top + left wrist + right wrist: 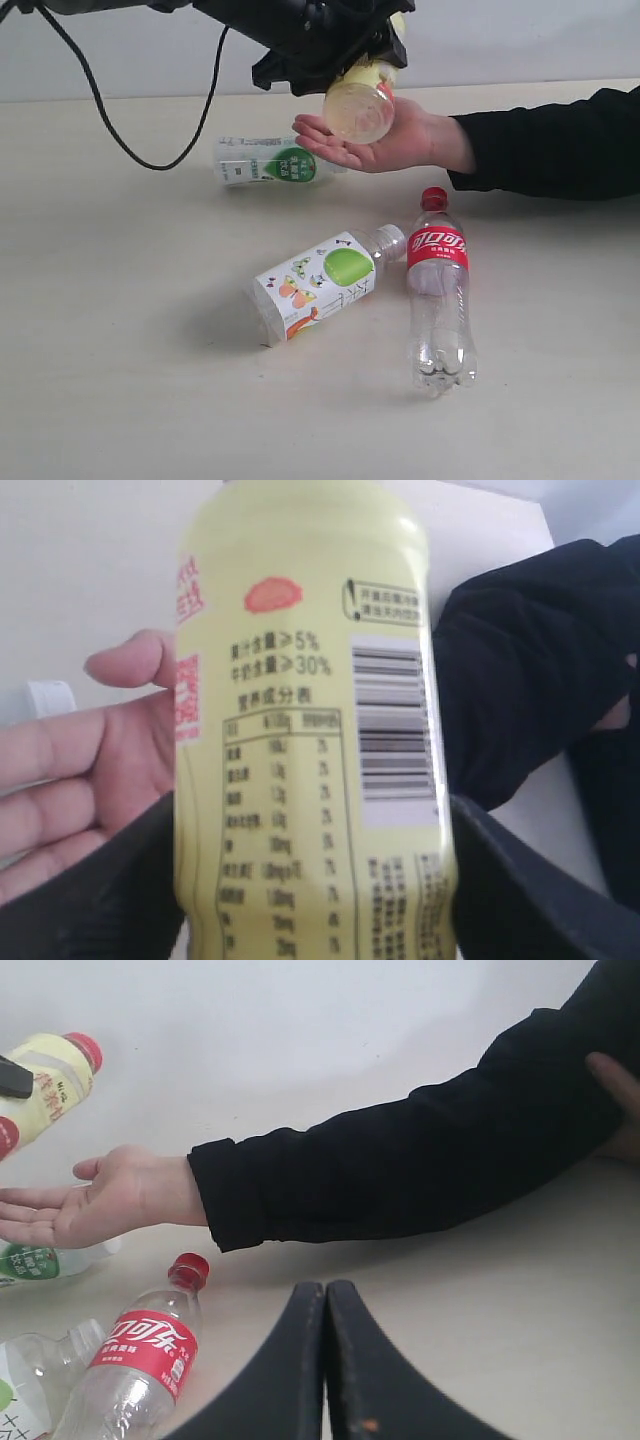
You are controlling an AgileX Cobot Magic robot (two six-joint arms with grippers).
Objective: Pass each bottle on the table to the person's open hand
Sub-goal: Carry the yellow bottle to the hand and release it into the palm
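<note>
My left gripper (345, 70) is shut on the yellow juice bottle (358, 110), holding it tilted just above the person's open hand (400, 145). In the left wrist view the fingers clamp both sides of the bottle (310, 680), with the palm (90, 770) behind it. On the table (120, 380) lie the red-labelled cola bottle (438, 290) and two white-labelled bottles, one in the middle (320, 283) and one behind the hand (265, 160). My right gripper (325, 1290) is shut and empty, held well above the table near the cola bottle (140, 1360) and out of the exterior view.
The person's black-sleeved arm (550, 145) reaches in from the right edge across the far part of the table. A black cable (110, 125) hangs from the left arm over the back left.
</note>
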